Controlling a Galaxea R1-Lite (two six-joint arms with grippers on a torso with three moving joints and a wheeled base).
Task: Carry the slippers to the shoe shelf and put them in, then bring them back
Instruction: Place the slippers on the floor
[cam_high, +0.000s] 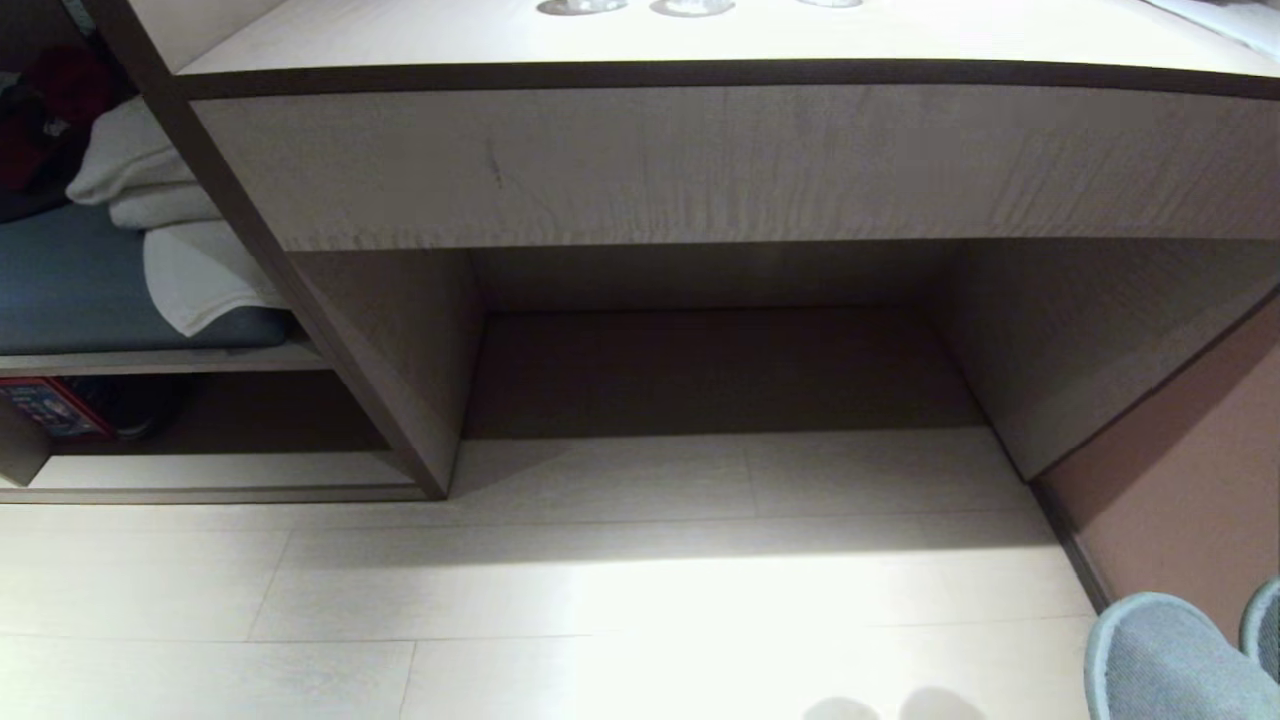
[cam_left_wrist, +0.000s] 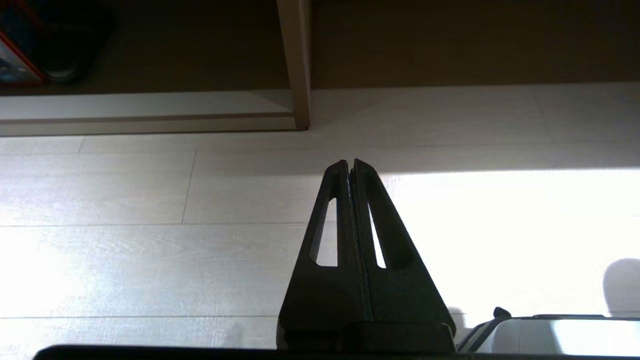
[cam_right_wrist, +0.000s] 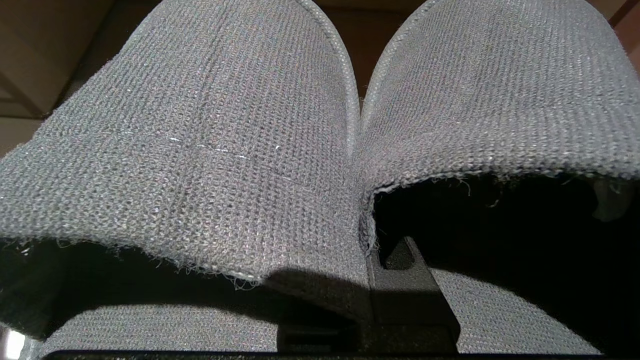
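Observation:
Two dark grey knit slippers (cam_right_wrist: 210, 125) fill the right wrist view, side by side with toes pointing away. My right gripper (cam_right_wrist: 367, 250) is shut on their inner edges, pinching both together. One black finger (cam_right_wrist: 405, 280) shows inside the right slipper's opening; the other is under fabric. In the head view the slippers' toes (cam_high: 1160, 660) poke in at the bottom right, above the pale floor. The shoe shelf (cam_high: 220, 470) is the low cubby at the lower left, its light base board (cam_left_wrist: 145, 107) ahead of my left gripper (cam_left_wrist: 350, 162). That gripper is shut, holds nothing and hangs over the floor.
A wide desk recess (cam_high: 720, 370) lies straight ahead under a thick desktop (cam_high: 700, 160). Left of it, folded white towels (cam_high: 150, 170) rest on a blue cushion. A red box (cam_high: 50, 405) and a dark shoe (cam_high: 135, 405) sit in the shelf's left end. A brown wall (cam_high: 1190, 480) closes the right.

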